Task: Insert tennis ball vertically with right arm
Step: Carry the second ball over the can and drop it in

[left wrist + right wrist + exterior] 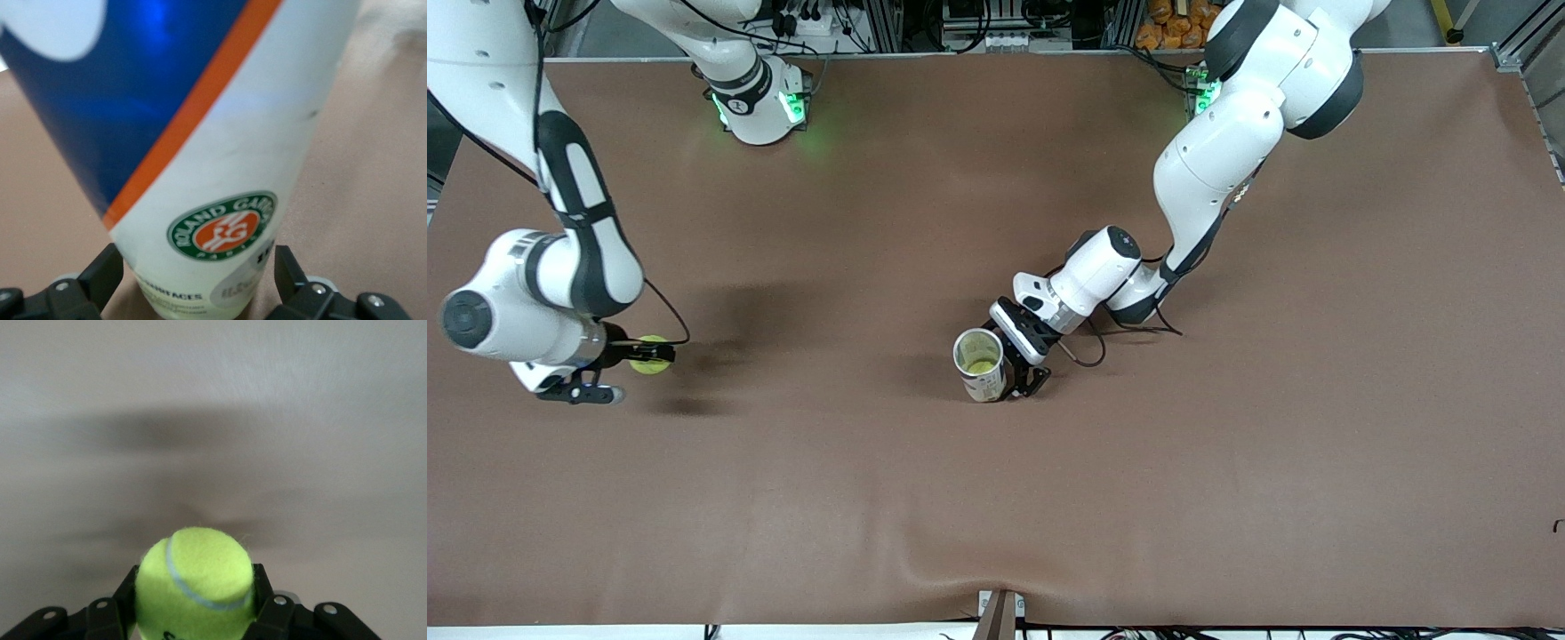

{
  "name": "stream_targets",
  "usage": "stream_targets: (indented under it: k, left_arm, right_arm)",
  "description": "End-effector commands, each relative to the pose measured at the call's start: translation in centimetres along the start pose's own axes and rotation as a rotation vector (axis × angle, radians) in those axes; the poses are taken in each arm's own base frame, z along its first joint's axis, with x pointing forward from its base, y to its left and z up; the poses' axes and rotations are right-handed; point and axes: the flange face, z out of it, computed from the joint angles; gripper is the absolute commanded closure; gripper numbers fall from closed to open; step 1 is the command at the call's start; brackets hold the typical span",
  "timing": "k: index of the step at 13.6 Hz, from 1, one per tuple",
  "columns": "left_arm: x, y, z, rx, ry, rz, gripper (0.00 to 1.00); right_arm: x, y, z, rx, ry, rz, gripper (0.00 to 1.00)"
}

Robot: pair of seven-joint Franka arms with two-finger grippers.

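Note:
My right gripper [646,355] is shut on a yellow-green tennis ball [653,354], held over the brown table toward the right arm's end. In the right wrist view the ball [197,577] sits between the black fingers [261,587] of that gripper [195,597]. My left gripper [1007,372] is open around a tennis ball can [980,363] near the table's middle; the can's open mouth faces up and shows something yellow-green inside. In the left wrist view the blue, orange and white can [220,133] fills the frame between the fingers of the gripper [199,283].
The brown table mat [1227,444] is bare around both grippers. The ball's shadow [685,404] lies on the mat beside the right gripper. A cable [1089,342] trails from the left wrist. The arm bases [760,107] stand along the table edge farthest from the front camera.

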Motion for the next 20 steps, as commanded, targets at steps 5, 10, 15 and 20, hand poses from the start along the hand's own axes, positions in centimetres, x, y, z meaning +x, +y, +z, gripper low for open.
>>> stream_targets:
  k: [5,10,15,20]
  left_arm:
    - [1.0,0.2,-1.0,-0.008,0.012,0.013,0.0]
    - [0.9,0.2,-0.9,-0.009,0.011,0.012,0.0]
    - [0.9,0.2,-0.9,-0.008,0.012,0.013,0.0]
    - [0.8,0.2,-0.9,-0.009,0.009,0.014,0.0]
  right_arm:
    - [2.4,-14.0,-13.6,0.173,-0.065,0.308,1.0]
    - [0.3,-29.3,-16.8,0.287,-0.098,0.651,1.0]
    - [-3.1,-41.9,-17.4,0.359,-0.039,0.882,1.0]
    - [-5.1,-50.4,-15.2,0.381,-0.019,0.981,1.0]
